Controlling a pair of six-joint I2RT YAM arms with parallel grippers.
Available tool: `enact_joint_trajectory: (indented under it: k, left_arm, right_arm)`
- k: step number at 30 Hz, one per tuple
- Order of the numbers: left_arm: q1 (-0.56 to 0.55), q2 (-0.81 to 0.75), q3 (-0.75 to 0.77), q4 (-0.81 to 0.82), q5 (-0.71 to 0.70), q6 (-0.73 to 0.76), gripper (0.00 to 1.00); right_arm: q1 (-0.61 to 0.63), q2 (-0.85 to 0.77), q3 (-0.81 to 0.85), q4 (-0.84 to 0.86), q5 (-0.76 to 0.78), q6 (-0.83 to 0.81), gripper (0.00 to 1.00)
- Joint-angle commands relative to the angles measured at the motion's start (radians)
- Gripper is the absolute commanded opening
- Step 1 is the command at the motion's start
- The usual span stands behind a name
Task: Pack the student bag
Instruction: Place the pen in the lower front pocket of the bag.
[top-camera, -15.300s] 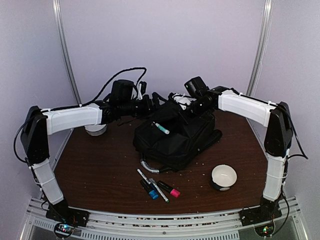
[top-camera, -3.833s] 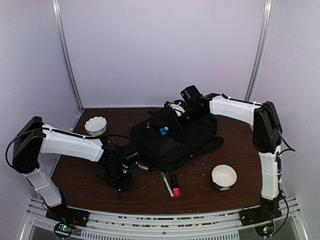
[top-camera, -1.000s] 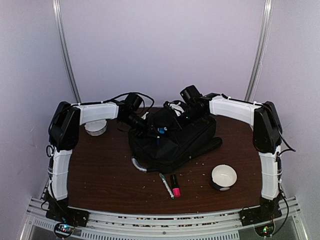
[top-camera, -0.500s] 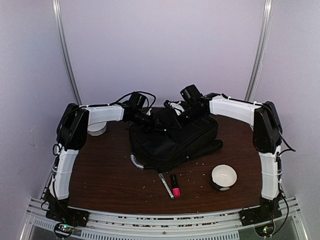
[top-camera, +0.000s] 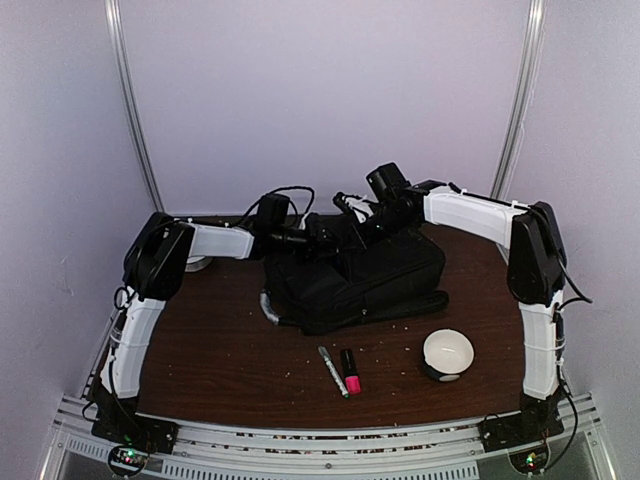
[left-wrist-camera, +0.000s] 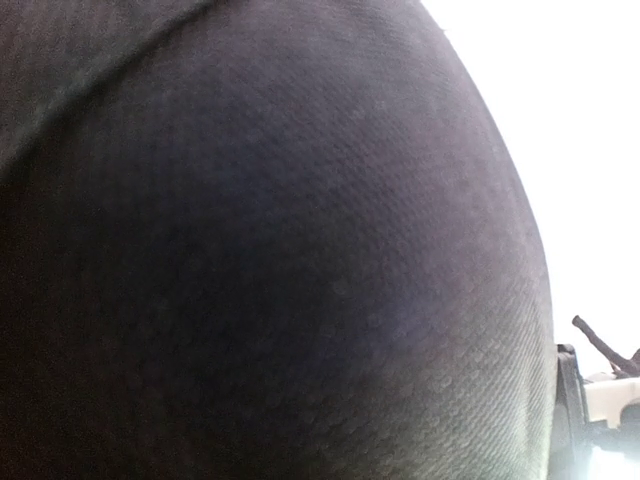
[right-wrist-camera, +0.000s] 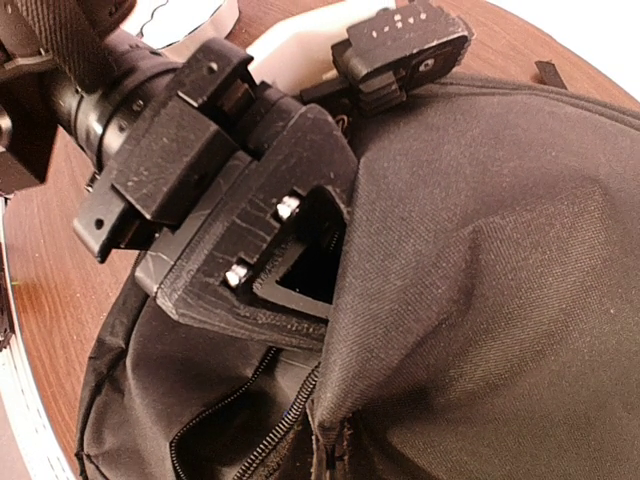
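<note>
Count one bag (top-camera: 370, 280), two markers and two white vessels.

1. The bag lies at the middle of the surface (top-camera: 220, 350), toward the back. It is black, with its top edge raised.
2. The markers lie side by side, close together, in front of the bag: a pale pen (top-camera: 327, 358) and a black highlighter (top-camera: 350, 371) with a pink end.
3. A round bowl (top-camera: 447, 350) stands near the front right, apart from the bag. A dish (top-camera: 197, 264) shows only as a sliver behind the left arm.

Both arms meet over the bag's top edge. The left hand (top-camera: 318, 238) reaches into the bag's opening; its wrist camera sees mostly black fabric, and you cannot tell how its fingers stand. The right hand (top-camera: 355, 225) is pressed together on the bag's raised fabric.

The surface is dark brown wood, scattered with pale crumbs. A metal rail (top-camera: 320, 445) runs along its near edge. Plain pale walls (top-camera: 320, 90) enclose it, with two metal uprights (top-camera: 130, 110) at the back corners.
</note>
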Motion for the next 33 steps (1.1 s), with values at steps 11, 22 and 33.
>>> enact_joint_trajectory:
  k: [11,22,33]
  left_arm:
    - [-0.064,-0.249,-0.079,-0.2,-0.045,0.212,0.39]
    - [-0.064,-0.349,-0.173,-0.372,-0.159,0.338,0.43]
    - [-0.063,-0.506,-0.168,-0.702,-0.341,0.65,0.43]
  right_arm:
    - [0.042,0.03,0.008,-0.068,-0.117,-0.028,0.0]
    - [0.04,0.052,0.005,-0.075,-0.04,-0.022,0.01]
    - [0.046,-0.075,-0.03,-0.066,-0.075,-0.028,0.24]
